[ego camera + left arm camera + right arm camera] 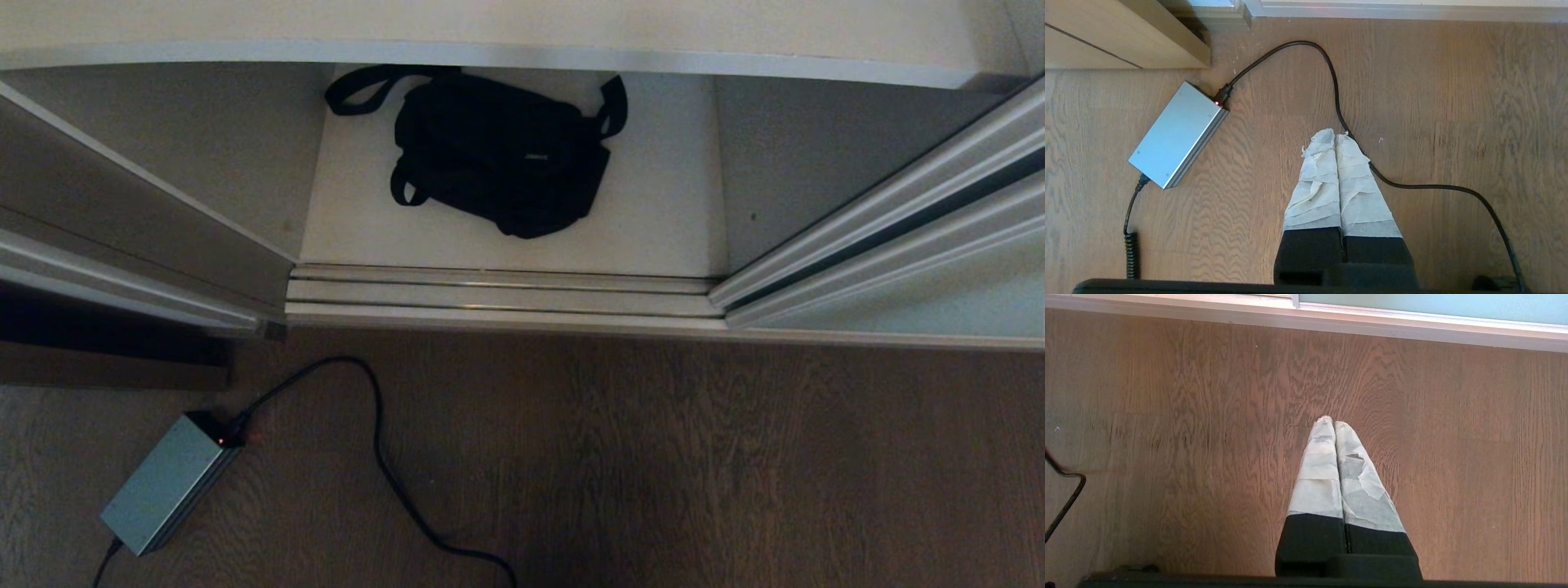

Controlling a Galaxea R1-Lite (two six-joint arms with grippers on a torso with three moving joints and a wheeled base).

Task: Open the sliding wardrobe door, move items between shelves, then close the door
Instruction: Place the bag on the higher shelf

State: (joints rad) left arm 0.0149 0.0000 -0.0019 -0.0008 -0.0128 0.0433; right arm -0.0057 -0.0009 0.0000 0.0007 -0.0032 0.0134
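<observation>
The wardrobe stands open in the head view. A white shelf [522,37] with a silvery front edge spans the top. Below it a black bag [500,159] with loose straps lies on the white bottom board [653,220]. The sliding wardrobe door [939,306], pale green glass in a cream frame, is pushed to the right; its glass also shows in the right wrist view [1433,304]. Neither arm shows in the head view. My left gripper [1335,136] and right gripper [1332,422] both hang shut and empty over the wooden floor, tape-wrapped fingers pressed together.
A grooved metal floor track [498,294] runs along the wardrobe's front. A silver power adapter [163,482] lies on the floor at the left, also seen in the left wrist view [1177,134]; its black cable [380,441] loops across the boards. A wardrobe side panel [122,237] stands left.
</observation>
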